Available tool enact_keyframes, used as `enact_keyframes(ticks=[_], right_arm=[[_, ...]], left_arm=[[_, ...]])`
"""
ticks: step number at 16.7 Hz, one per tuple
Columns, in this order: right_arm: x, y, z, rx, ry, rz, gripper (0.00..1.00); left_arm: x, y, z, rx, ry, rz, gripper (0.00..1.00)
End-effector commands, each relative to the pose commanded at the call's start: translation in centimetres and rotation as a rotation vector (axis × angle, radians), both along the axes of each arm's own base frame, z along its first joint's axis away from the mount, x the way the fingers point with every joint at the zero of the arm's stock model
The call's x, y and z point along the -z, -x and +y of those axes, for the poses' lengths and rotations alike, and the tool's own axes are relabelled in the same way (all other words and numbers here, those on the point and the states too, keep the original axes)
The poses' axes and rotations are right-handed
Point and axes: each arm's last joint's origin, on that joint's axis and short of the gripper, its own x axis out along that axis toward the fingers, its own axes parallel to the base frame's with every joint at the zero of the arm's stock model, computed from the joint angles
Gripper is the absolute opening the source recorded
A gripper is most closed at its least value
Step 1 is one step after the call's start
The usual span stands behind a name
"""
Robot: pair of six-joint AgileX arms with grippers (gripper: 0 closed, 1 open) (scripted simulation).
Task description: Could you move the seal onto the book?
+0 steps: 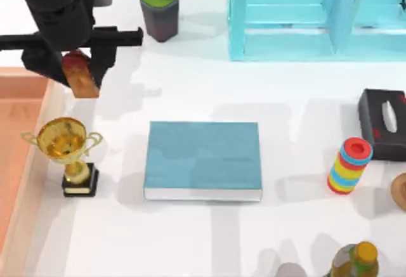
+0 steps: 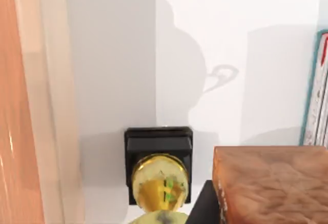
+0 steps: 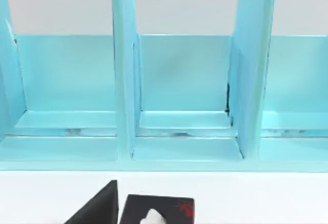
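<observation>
You are seeing no readable text, number or brand; the black tissue box [image 1: 382, 125] by the table's right edge is showing only small red marks.

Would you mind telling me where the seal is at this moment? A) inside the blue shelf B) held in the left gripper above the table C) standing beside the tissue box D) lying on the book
B: the seal sits clamped in the left gripper, off to the left of the book and above the trophy.
</observation>
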Motion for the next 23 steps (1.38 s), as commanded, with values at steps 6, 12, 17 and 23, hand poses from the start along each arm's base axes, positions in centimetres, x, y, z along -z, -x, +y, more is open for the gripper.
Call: enact_keyframes(ticks=[6,12,17,23], right_arm=[[0.0,0.0,0.0,0.000,0.000,0.000,1.00],[0.0,0.0,0.0,0.000,0.000,0.000,1.00],[0.0,0.0,0.0,0.000,0.000,0.000,1.00],[0.0,0.0,0.0,0.000,0.000,0.000,1.00]], left_arm=[[4.6,1.4,-11.5,-0.008,-0.015,0.034,0.00],[6.7,3.4,-15.9,0.003,-0.039,0.047,0.00],[6.3,3.4,-15.9,0.002,-0.039,0.048,0.00],[6.2,3.4,-15.9,0.003,-0.039,0.047,0.15]])
